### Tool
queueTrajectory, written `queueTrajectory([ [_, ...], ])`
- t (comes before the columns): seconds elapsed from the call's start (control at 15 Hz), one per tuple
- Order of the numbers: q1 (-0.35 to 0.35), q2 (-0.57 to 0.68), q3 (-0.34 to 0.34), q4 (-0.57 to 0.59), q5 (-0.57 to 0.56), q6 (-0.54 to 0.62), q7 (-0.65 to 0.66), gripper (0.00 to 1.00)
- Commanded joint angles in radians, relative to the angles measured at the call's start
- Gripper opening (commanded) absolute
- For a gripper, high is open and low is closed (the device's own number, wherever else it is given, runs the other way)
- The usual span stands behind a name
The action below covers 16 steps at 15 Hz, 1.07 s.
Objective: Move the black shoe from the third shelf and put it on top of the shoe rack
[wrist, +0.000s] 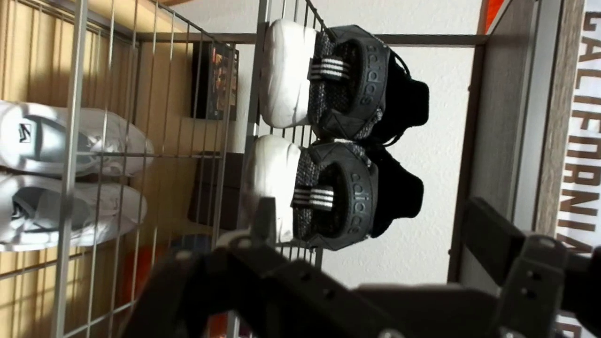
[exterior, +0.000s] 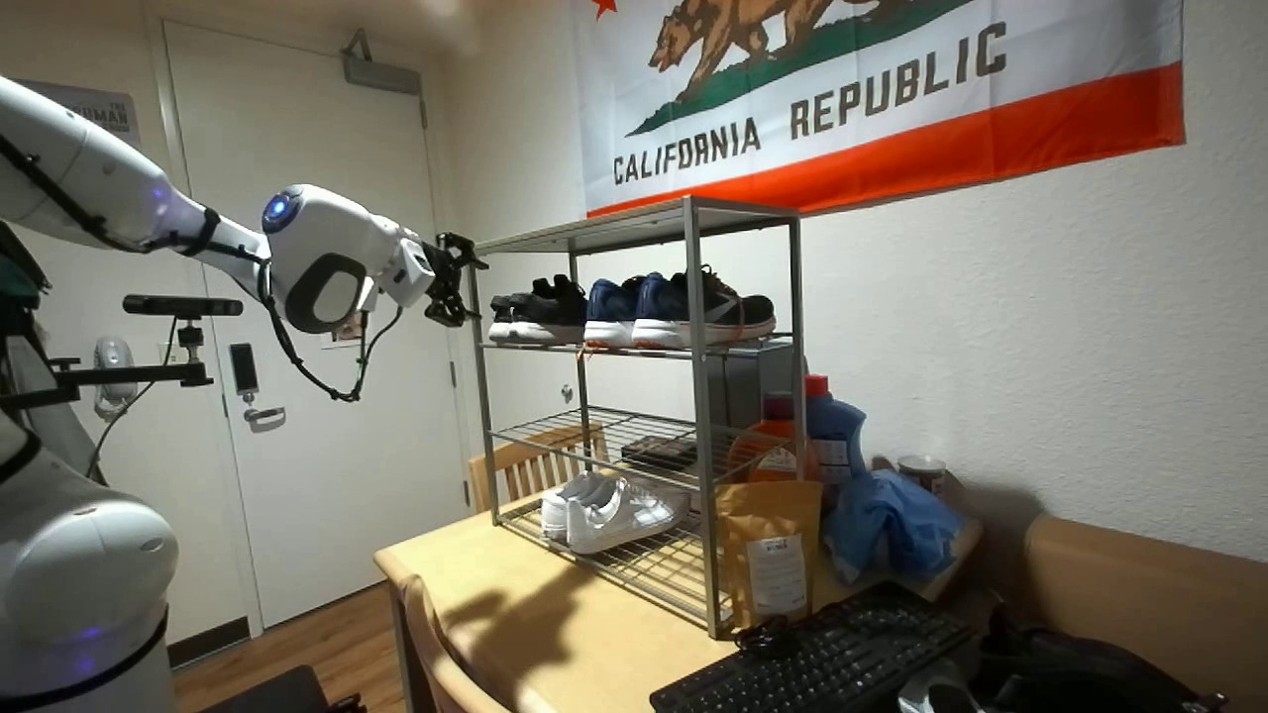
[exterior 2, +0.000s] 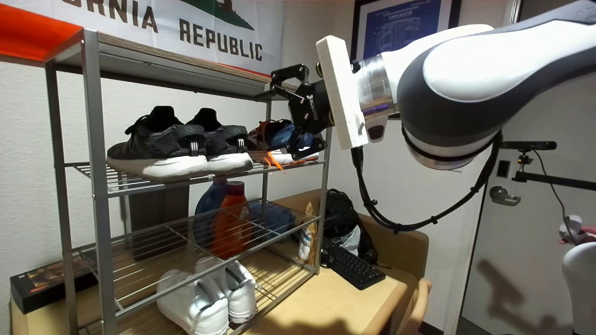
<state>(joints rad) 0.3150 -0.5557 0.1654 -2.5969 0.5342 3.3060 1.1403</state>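
Observation:
The shoe rack (exterior: pixel 705 475) is a grey metal unit with a flat top board (exterior 2: pixel 186 63). A pair of black shoes with white soles sits on the third shelf (exterior 2: pixel 122 190), heels toward its open front. One black shoe (exterior 2: pixel 160 144) stands beside the other black shoe (exterior 2: pixel 223 145); both show in the wrist view, one higher up (wrist: pixel 347 89) and one lower (wrist: pixel 338 197). My gripper (exterior: pixel 479 290) is open and empty just outside the rack, level with that shelf. In the wrist view its fingers (wrist: pixel 375 218) are wide apart, with one fingertip overlapping the lower shoe's sole.
Dark blue shoes (exterior: pixel 654 307) with orange laces stand beside the black pair. White shoes (exterior: pixel 619 517) are on the bottom tier. Thin corner posts (exterior 2: pixel 100 209) bound the opening. Detergent bottles (exterior 2: pixel 233 218) stand behind the rack, and a keyboard (exterior: pixel 822 649) lies on the table.

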Motion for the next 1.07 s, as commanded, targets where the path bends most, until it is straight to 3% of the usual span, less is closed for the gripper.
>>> queueTrajectory([
  [0.0,0.012,0.026,-0.038,0.062,0.028,-0.087,0.059,1.00],
  [0.4,-0.029,0.022,-0.054,0.107,0.028,-0.181,0.126,1.00],
  [0.73,-0.067,0.027,-0.051,0.168,0.026,-0.341,0.202,1.00],
  [1.0,-0.060,0.015,-0.052,0.142,0.016,-0.315,0.170,1.00],
])
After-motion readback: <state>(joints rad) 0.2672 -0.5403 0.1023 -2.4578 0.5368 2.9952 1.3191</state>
